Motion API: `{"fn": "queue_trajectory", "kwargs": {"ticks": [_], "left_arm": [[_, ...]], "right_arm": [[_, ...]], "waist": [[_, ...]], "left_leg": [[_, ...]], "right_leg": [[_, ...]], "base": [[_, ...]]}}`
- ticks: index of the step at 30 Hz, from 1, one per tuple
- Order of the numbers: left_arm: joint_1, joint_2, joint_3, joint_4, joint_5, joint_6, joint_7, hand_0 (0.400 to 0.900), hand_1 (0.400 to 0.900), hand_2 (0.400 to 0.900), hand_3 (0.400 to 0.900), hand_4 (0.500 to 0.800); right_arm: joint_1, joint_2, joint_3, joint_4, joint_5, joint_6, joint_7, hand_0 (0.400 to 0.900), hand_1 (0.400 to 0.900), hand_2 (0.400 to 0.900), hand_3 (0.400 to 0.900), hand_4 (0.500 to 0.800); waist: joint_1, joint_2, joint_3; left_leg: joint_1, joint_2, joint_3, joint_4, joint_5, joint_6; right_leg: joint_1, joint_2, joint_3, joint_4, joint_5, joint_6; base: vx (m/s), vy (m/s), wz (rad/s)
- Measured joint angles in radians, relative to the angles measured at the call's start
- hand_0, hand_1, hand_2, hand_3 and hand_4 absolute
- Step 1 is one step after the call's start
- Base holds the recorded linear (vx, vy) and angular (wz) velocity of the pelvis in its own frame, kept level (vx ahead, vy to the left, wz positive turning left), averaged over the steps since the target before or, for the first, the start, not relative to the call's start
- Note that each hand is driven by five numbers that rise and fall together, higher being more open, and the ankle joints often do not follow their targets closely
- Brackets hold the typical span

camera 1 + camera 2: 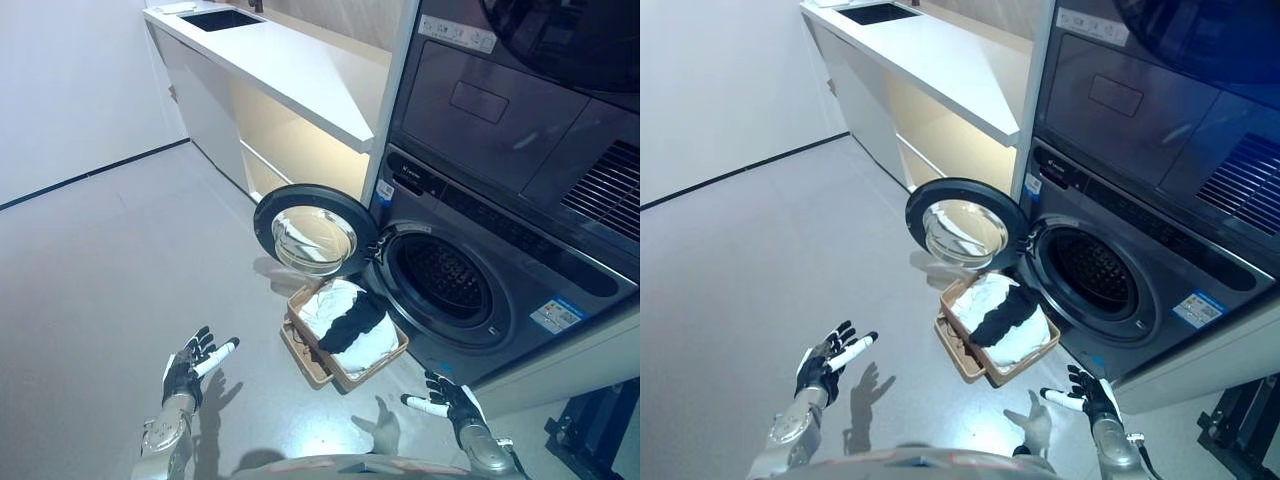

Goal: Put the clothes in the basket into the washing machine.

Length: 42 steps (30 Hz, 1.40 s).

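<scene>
The clothes point(346, 322), a white heap with a black garment draped across it, fill the basket point(318, 368) on the grey floor point(90, 290) at the centre of the frame, just in front of the washing machine point(480, 290). The basket is a brown rectangular tray; it seems to sit on a second piece of the same brown, though I cannot tell whether that is a lid or another tray. The machine's round door point(312, 234) is swung wide to the left, just above the basket's far corner, and the dark drum opening point(443, 277) is to the right of the basket with nothing in front of it. A second appliance point(520, 110) is stacked on top, in the upper right of the frame. To the upper left runs a white table point(290, 70) with a dark sink point(222, 18) set into it.

Stickers sit on the machine's front at its upper left and lower right corners, and a pale strip on the upper appliance; their print is too small to read.

My left hand point(193, 367) hovers at the lower left, fingers spread apart and holding nothing, well apart from the basket. My right hand point(448, 398) hangs at the lower right near the machine's base, fingers likewise apart and empty.
</scene>
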Motion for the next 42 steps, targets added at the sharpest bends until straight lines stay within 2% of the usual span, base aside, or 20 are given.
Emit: {"fn": "queue_trajectory", "kwargs": {"ticks": [4, 6, 9, 10, 12, 15, 17, 18, 20, 23, 26, 27, 28, 29, 31, 33, 34, 37, 39, 42], "left_arm": [[-0.030, 0.003, 0.001, 0.057, -0.002, 0.002, 0.004, 0.900, 0.900, 0.900, 0.900, 0.800], [-0.037, 0.009, 0.001, 0.061, -0.021, 0.002, 0.005, 0.900, 0.900, 0.900, 0.900, 0.800], [-0.042, 0.010, 0.000, 0.078, -0.022, 0.006, 0.002, 0.900, 0.900, 0.900, 0.900, 0.800], [-0.048, 0.010, 0.001, 0.095, -0.022, 0.006, 0.001, 0.900, 0.900, 0.900, 0.900, 0.800], [-0.051, 0.008, 0.000, 0.128, -0.022, 0.012, 0.001, 0.900, 0.900, 0.900, 0.900, 0.800], [-0.061, 0.006, -0.004, 0.170, -0.022, 0.023, 0.000, 0.900, 0.900, 0.900, 0.900, 0.800], [-0.099, 0.008, -0.009, 0.185, -0.022, 0.023, 0.002, 0.900, 0.900, 0.900, 0.900, 0.800], [-0.107, 0.009, -0.009, 0.183, -0.022, 0.022, 0.003, 0.900, 0.900, 0.900, 0.900, 0.800], [-0.106, 0.007, -0.017, 0.184, -0.022, 0.022, 0.009, 0.900, 0.900, 0.900, 0.900, 0.800], [-0.102, -0.001, -0.034, 0.183, -0.038, 0.021, 0.015, 0.900, 0.900, 0.900, 0.900, 0.800], [-0.099, -0.023, -0.037, 0.183, -0.061, 0.015, 0.022, 0.900, 0.900, 0.900, 0.900, 0.800], [-0.095, -0.020, -0.033, 0.186, -0.062, 0.008, 0.027, 0.900, 0.900, 0.900, 0.900, 0.800], [-0.094, -0.019, -0.027, 0.187, -0.064, 0.003, 0.038, 0.900, 0.900, 0.900, 0.900, 0.800], [-0.097, -0.011, -0.022, 0.184, -0.070, -0.006, 0.047, 0.900, 0.900, 0.900, 0.900, 0.800], [-0.115, -0.008, -0.020, 0.183, -0.087, -0.012, 0.061, 0.900, 0.900, 0.900, 0.900, 0.800], [-0.130, -0.014, -0.021, 0.181, -0.098, -0.024, 0.074, 0.900, 0.900, 0.900, 0.900, 0.800], [-0.161, -0.013, -0.029, 0.192, -0.100, -0.025, 0.085, 0.900, 0.900, 0.900, 0.900, 0.800], [-0.203, -0.001, -0.045, 0.202, -0.100, -0.031, 0.096, 0.900, 0.900, 0.900, 0.900, 0.800], [-0.230, 0.008, -0.055, 0.198, -0.099, -0.043, 0.104, 0.900, 0.900, 0.900, 0.900, 0.800], [-0.261, 0.026, -0.082, 0.181, -0.095, -0.046, 0.120, 0.900, 0.900, 0.900, 0.900, 0.800]], "right_arm": [[0.009, -0.016, -0.039, 0.019, 0.001, 0.003, 0.009, 0.900, 0.900, 0.900, 0.900, 0.800], [0.016, -0.029, -0.049, 0.033, 0.001, 0.003, 0.019, 0.900, 0.900, 0.900, 0.900, 0.800], [0.044, -0.049, -0.080, 0.037, 0.001, 0.002, 0.022, 0.900, 0.900, 0.900, 0.900, 0.800], [0.042, -0.055, -0.088, 0.041, 0.001, 0.002, 0.023, 0.900, 0.900, 0.900, 0.900, 0.800], [0.041, -0.066, -0.117, 0.052, 0.001, 0.002, 0.019, 0.900, 0.900, 0.900, 0.900, 0.800], [0.040, -0.098, -0.117, 0.069, 0.002, -0.001, 0.016, 0.900, 0.900, 0.900, 0.900, 0.800], [0.030, -0.105, -0.115, 0.074, 0.003, -0.001, 0.011, 0.900, 0.900, 0.900, 0.900, 0.800], [0.025, -0.101, -0.114, 0.075, 0.004, -0.001, 0.003, 0.900, 0.900, 0.900, 0.900, 0.800], [0.010, -0.100, -0.114, 0.080, 0.005, -0.004, -0.002, 0.900, 0.900, 0.900, 0.900, 0.800], [-0.025, -0.095, -0.108, 0.086, 0.024, -0.009, -0.012, 0.900, 0.900, 0.900, 0.900, 0.800], [-0.064, -0.101, -0.098, 0.092, 0.032, -0.014, -0.023, 0.900, 0.900, 0.900, 0.900, 0.800], [-0.069, -0.094, -0.090, 0.095, 0.040, -0.015, -0.022, 0.900, 0.900, 0.900, 0.900, 0.800], [-0.081, -0.089, -0.064, 0.092, 0.041, -0.017, -0.024, 0.900, 0.900, 0.900, 0.900, 0.800], [-0.081, -0.077, -0.045, 0.090, 0.041, -0.017, -0.025, 0.900, 0.900, 0.900, 0.900, 0.800], [-0.083, -0.057, -0.012, 0.090, 0.042, -0.006, -0.024, 0.900, 0.900, 0.900, 0.900, 0.800], [-0.107, -0.047, 0.007, 0.091, 0.041, -0.007, -0.024, 0.900, 0.900, 0.900, 0.900, 0.800], [-0.123, -0.044, 0.013, 0.096, 0.040, -0.007, -0.027, 0.900, 0.900, 0.900, 0.900, 0.800], [-0.198, -0.042, 0.031, 0.112, 0.041, -0.005, -0.039, 0.900, 0.900, 0.900, 0.900, 0.800], [-0.245, -0.045, 0.041, 0.104, 0.042, -0.006, -0.046, 0.900, 0.900, 0.900, 0.900, 0.800], [-0.297, -0.049, 0.054, 0.098, 0.042, -0.012, -0.051, 0.900, 0.900, 0.900, 0.900, 0.800]], "waist": [[-0.013, 0.005, 0.012], [-0.022, -0.004, 0.021], [-0.024, -0.013, 0.027], [-0.024, -0.021, 0.034], [-0.014, -0.027, 0.041], [-0.009, -0.022, 0.043], [-0.001, -0.041, 0.064], [0.002, -0.051, 0.071], [0.025, -0.041, 0.084], [0.025, -0.001, 0.092], [0.024, 0.071, 0.088], [0.037, 0.077, 0.085], [0.041, 0.069, 0.086], [0.045, 0.059, 0.087], [0.045, 0.044, 0.088], [0.059, 0.053, 0.089], [0.068, 0.053, 0.089], [0.084, 0.056, 0.089], [0.091, 0.052, 0.087], [0.096, 0.050, 0.080]], "left_leg": [[-0.012, 0.012, -0.021, 0.019, -0.004, -0.006], [-0.043, 0.029, -0.040, 0.057, -0.013, -0.020], [-0.079, 0.057, -0.071, 0.102, -0.021, -0.030], [-0.088, 0.057, -0.082, 0.124, -0.021, -0.029], [-0.101, 0.066, -0.104, 0.181, -0.027, -0.010], [-0.128, 0.081, -0.172, 0.240, -0.019, -0.004], [-0.243, 0.050, -0.203, 0.403, -0.006, -0.025], [-0.271, 0.052, -0.203, 0.374, -0.018, -0.021], [-0.271, 0.087, -0.202, 0.239, 0.000, -0.008], [-0.285, 0.099, -0.219, 0.162, 0.021, 0.008], [-0.286, 0.101, -0.213, 0.094, 0.026, 0.045], [-0.269, 0.088, -0.202, 0.091, 0.071, -0.009], [-0.272, 0.070, -0.179, 0.103, 0.077, -0.005], [-0.275, 0.057, -0.146, 0.115, 0.087, -0.021], [-0.278, 0.022, -0.130, 0.162, 0.074, -0.048], [-0.313, -0.001, -0.133, 0.228, 0.023, -0.034], [-0.331, -0.027, -0.114, 0.271, 0.001, -0.023], [-0.348, -0.052, -0.056, 0.282, -0.018, 0.003], [-0.386, -0.068, -0.054, 0.302, -0.027, 0.014], [-0.444, -0.079, -0.051, 0.301, -0.021, 0.020]], "right_leg": [[-0.019, 0.007, 0.002, 0.054, -0.036, -0.008], [-0.041, 0.029, 0.002, 0.099, -0.061, -0.021], [-0.072, 0.062, -0.012, 0.155, -0.105, -0.059], [-0.081, 0.058, -0.003, 0.172, -0.119, -0.065], [-0.084, 0.074, 0.003, 0.198, -0.134, -0.086], [-0.089, 0.092, 0.007, 0.230, -0.158, -0.124], [-0.113, 0.082, 0.032, 0.258, -0.170, -0.152], [-0.125, 0.083, 0.050, 0.261, -0.169, -0.159], [-0.142, 0.094, 0.093, 0.286, -0.171, -0.173], [-0.148, 0.107, 0.159, 0.314, -0.190, -0.156], [-0.175, 0.128, 0.238, 0.347, -0.217, -0.118], [-0.193, 0.126, 0.283, 0.368, -0.228, -0.099], [-0.187, 0.107, 0.295, 0.359, -0.228, -0.089], [-0.184, 0.081, 0.280, 0.360, -0.235, -0.084], [-0.163, 0.031, 0.292, 0.299, -0.222, -0.049], [-0.138, 0.004, 0.309, 0.235, -0.205, -0.034], [-0.127, -0.026, 0.303, 0.203, -0.189, -0.025], [-0.121, -0.075, 0.275, 0.167, -0.170, -0.015], [-0.131, -0.092, 0.258, 0.132, -0.136, 0.022], [-0.163, -0.111, 0.236, 0.109, -0.124, 0.024]], "base": [[0.04, -0.234, 0.14], [0.05, -0.342, 0.30], [0.04, -0.235, 0.18], [0.05, -0.182, -0.03], [0.04, -0.115, -0.03], [0.03, -0.012, -0.11], [0.13, 0.005, -0.67], [0.09, 0.014, -0.55], [0.12, 0.049, -0.67], [0.14, 0.079, -0.75], [0.20, 0.173, -0.80], [0.30, 0.293, -0.57], [0.29, 0.328, -0.48], [0.26, 0.371, -0.61], [0.12, 0.278, -0.51], [0.21, 0.264, -0.20], [0.28, 0.292, -0.19], [0.14, 0.136, 0.06], [0.07, 0.145, 0.19], [0.13, 0.153, 0.23]]}}
